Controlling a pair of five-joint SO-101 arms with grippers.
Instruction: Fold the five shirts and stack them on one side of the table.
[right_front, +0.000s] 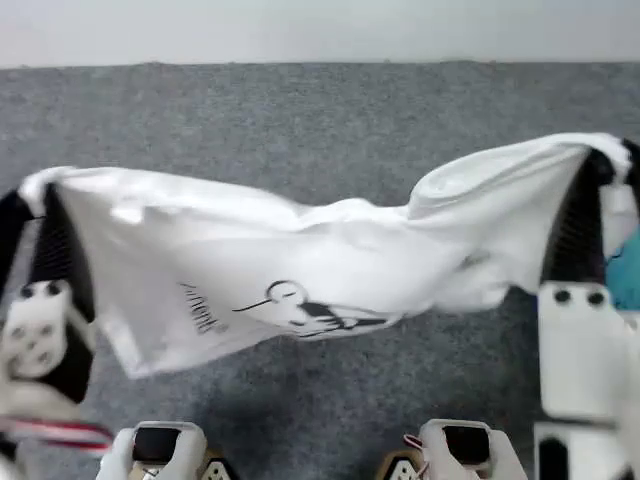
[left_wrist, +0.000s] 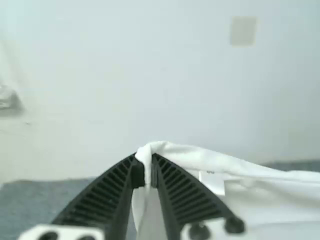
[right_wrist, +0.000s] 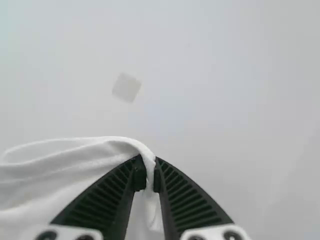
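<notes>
White shirt (right_front: 300, 270): soft, creased fabric with a dark line-drawn print, sagging between both arms above the grey, felt-like table (right_front: 300, 120). The print's detail is blurred. Left gripper (left_wrist: 145, 159): ribbed black fingers pinch one end. Right gripper (right_wrist: 146, 166): fingers likewise clamp the opposite end.

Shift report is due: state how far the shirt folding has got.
Done: the white cloth shirt with a black print is lifted above the grey carpeted table. In hand: it hangs spread, unfolded, between both arms' jaws, shut on its edges. Left: folding it, then stacking all five.
</notes>
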